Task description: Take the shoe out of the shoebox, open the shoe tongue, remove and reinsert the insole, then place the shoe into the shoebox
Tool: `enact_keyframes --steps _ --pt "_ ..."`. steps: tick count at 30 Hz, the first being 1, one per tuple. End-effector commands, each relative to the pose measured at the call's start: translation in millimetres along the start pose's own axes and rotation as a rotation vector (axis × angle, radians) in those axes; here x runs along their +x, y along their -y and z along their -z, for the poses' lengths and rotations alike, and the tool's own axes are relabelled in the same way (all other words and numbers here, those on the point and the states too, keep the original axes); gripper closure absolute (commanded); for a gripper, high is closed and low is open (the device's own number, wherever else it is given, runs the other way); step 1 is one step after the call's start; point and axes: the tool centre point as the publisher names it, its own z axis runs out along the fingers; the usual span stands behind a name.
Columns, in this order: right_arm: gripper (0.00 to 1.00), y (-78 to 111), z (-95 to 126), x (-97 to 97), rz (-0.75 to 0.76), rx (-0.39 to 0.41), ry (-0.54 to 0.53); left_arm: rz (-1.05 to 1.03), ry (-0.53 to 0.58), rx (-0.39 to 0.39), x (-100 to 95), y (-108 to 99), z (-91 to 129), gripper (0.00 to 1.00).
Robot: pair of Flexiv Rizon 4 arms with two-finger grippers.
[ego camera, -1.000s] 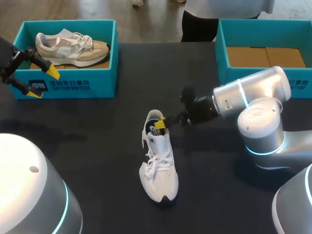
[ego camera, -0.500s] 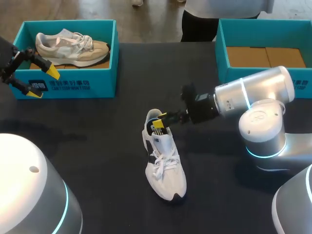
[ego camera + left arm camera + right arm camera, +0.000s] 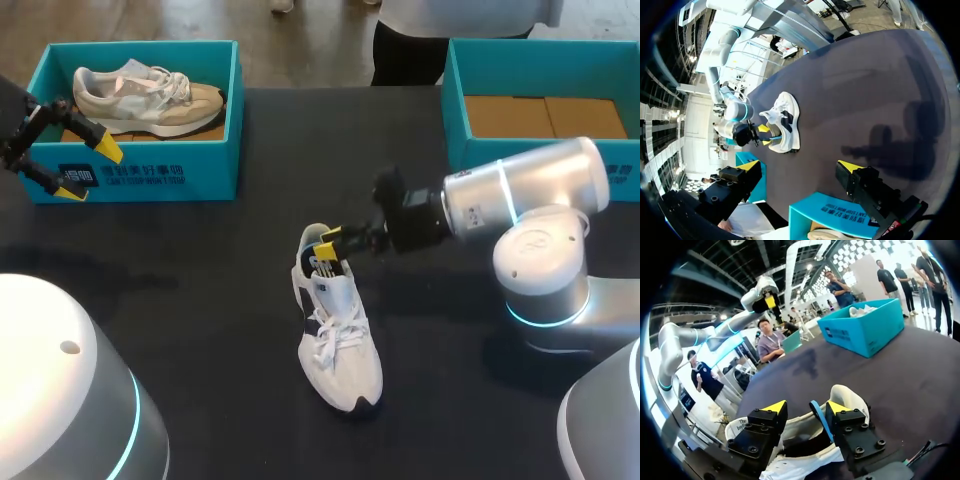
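A white shoe (image 3: pixel 337 335) stands on the black table, heel toward the far side; the left wrist view shows the shoe (image 3: pixel 786 121) well ahead of my left gripper. My right gripper (image 3: pixel 326 247) is at its heel opening. In the right wrist view the right gripper (image 3: pixel 805 407) is open, both fingers reaching down into the shoe (image 3: pixel 852 396). A blue strip (image 3: pixel 818 416) of the shoe's inside leans against one finger. The white tongue (image 3: pixel 740 429) lies beyond the other finger. My left gripper (image 3: pixel 78 170) hangs open and empty beside the left shoebox (image 3: pixel 140 178); its tips (image 3: pixel 850 167) are wide apart.
The left teal shoebox holds a beige and white shoe (image 3: pixel 140 95). A second teal shoebox (image 3: pixel 458 135), lined with cardboard, stands at the back right. My right arm's large joints (image 3: pixel 540 250) fill the right side of the table.
The shoe's toe has swung toward the right while its heel stayed under my right gripper. That gripper shifted slightly toward the far side. My left arm has not moved.
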Motion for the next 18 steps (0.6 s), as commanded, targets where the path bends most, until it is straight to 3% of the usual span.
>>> enact_keyframes --steps 1,9,18 --pt "0.51 -9.6 6.3 8.0 0.008 0.019 0.024 -0.001 -0.001 0.0 0.2 0.0 0.1 0.0" --pt "0.51 -24.2 16.1 17.9 0.017 0.059 0.134 -0.001 -0.001 0.0 0.2 0.0 0.1 0.0" --pt "0.56 -27.2 14.5 26.9 -0.006 0.1 0.229 -0.001 -0.001 0.0 0.2 0.0 0.1 0.0"
